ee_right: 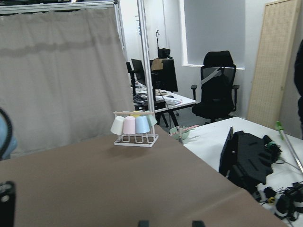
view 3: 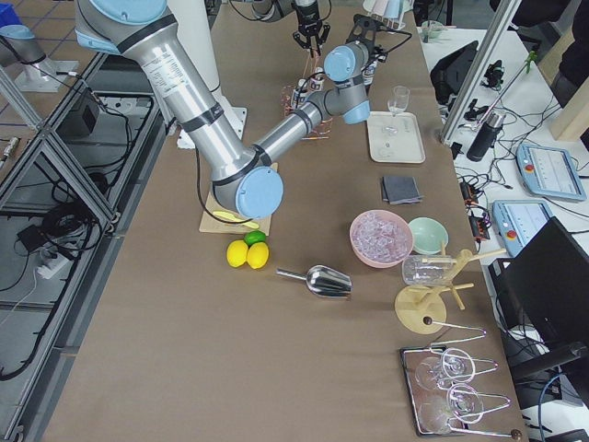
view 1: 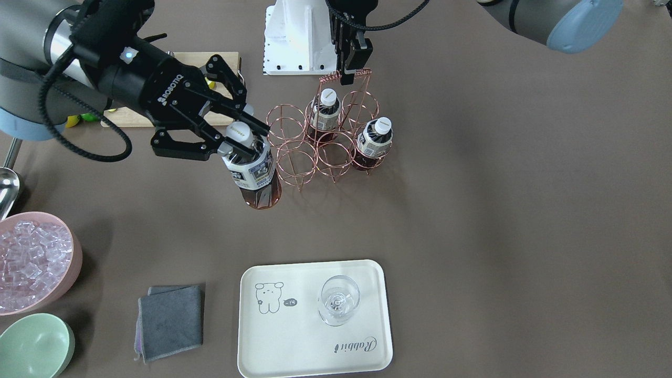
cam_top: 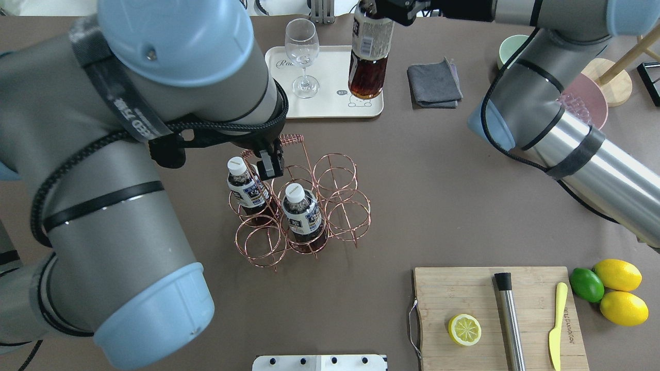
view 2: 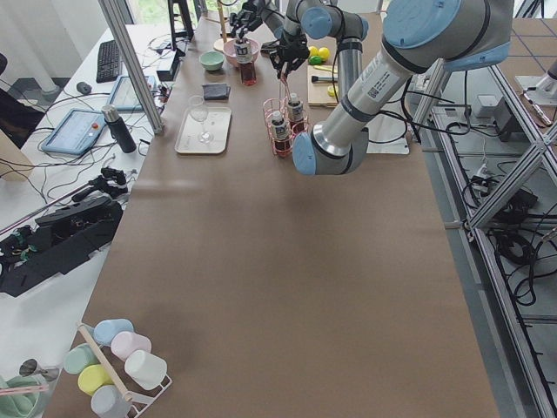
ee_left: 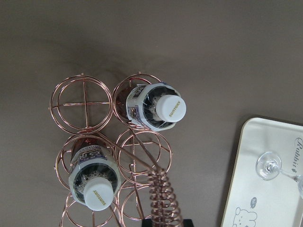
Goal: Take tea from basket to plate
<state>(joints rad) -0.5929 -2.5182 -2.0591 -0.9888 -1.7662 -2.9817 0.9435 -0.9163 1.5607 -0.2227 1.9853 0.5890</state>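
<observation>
My right gripper (view 1: 241,140) is shut on a tea bottle (view 1: 253,176), gripping just under its white cap. It holds the bottle in the air, tilted, clear of the basket (view 1: 325,144); the bottle also shows in the overhead view (cam_top: 367,56). Two more tea bottles (cam_top: 246,188) (cam_top: 303,214) stand in the rose-gold basket (cam_top: 335,201). My left gripper (cam_top: 270,166) is shut on the basket's coiled handle (ee_left: 163,198). The cream plate (view 1: 294,341) with the bear drawing lies near the table's far edge and holds only a stemmed glass (view 1: 338,300).
A grey cloth (view 1: 170,320), a pink bowl of ice (view 1: 31,262) and a green bowl (view 1: 34,344) lie on my right, beside the plate. A cutting board (cam_top: 443,293) with a lemon half, muddler and knife is near my right base, with lemons and a lime (cam_top: 619,288).
</observation>
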